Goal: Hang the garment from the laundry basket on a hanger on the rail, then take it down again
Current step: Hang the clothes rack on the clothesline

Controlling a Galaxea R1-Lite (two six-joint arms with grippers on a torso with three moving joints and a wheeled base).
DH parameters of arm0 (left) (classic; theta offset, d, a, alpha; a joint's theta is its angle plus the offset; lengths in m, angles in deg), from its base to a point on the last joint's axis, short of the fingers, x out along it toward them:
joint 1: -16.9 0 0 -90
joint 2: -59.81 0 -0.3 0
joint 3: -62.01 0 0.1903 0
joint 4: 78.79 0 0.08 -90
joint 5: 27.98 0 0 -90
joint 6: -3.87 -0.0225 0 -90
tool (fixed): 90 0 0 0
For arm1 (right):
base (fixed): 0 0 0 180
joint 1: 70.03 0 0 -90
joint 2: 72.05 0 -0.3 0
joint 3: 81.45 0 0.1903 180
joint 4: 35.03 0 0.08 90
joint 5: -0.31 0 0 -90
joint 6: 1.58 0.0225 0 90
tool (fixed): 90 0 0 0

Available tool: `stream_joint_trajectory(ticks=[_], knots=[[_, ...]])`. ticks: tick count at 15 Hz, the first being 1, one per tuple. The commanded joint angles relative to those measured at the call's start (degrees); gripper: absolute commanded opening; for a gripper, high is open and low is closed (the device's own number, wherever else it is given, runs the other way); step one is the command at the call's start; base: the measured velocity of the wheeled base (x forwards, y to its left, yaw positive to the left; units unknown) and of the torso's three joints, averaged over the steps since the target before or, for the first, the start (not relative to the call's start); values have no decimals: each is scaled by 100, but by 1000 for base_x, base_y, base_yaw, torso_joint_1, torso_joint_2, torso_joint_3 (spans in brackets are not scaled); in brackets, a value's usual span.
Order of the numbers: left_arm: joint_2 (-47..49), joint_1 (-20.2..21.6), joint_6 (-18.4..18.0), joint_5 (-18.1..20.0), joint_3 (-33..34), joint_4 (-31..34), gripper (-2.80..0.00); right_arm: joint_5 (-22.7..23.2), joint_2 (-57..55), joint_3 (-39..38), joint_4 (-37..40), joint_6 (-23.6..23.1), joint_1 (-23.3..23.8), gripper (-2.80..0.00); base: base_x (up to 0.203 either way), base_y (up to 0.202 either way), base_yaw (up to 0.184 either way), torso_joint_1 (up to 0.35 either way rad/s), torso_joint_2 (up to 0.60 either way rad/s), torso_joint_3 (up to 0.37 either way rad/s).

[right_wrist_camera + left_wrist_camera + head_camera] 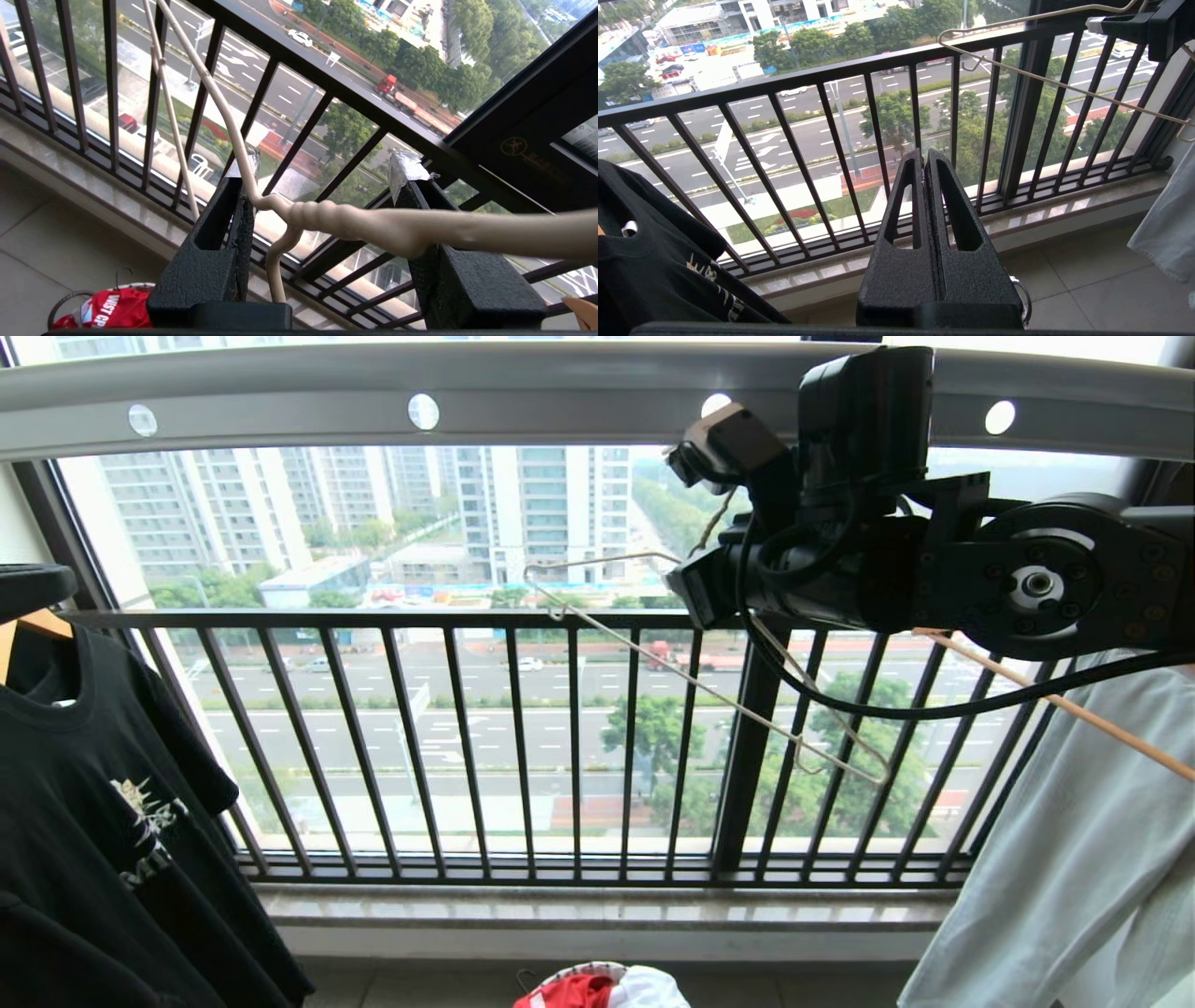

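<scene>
Up by the rail [560,392], the right gripper [322,186] stands with jaws apart around the bare hanger's [327,219] twisted neck (left gripper [924,161] pressed together, idle), apparently the letting-go step; the garment [114,308] lies in the laundry basket [63,303] below.

Your right gripper [327,186]: raised on an outstretched black arm, black fingers parted. Your left gripper [924,161]: lower, black fingers pressed together, empty.

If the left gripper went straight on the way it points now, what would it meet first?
Probably the black window railing. The shut left gripper points at its bars, and nothing shows between them in the left wrist view. The hanger lies higher and off to one side, though depth is unclear.
</scene>
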Motion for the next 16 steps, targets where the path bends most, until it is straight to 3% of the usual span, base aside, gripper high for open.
stream_joint_trajectory(ticks=[1, 13, 16], knots=[[45, -1, -3, -12, 7, 8, -280, -11, 233, -166, 0, -10, -3, 0, 0, 0, 0, 0, 0, 0], [326, -18, 1, 6, 121, 0, -280, 500, 2680, -2427, -4, 26, -144, 0, 0, 0, 0, 0, 0, 0], [232, -301, 6, -3, 141, 7, -280, 889, 3574, -2874, 32, 23, -149, 0, 0, 0, 0, 0, 0, 0]])
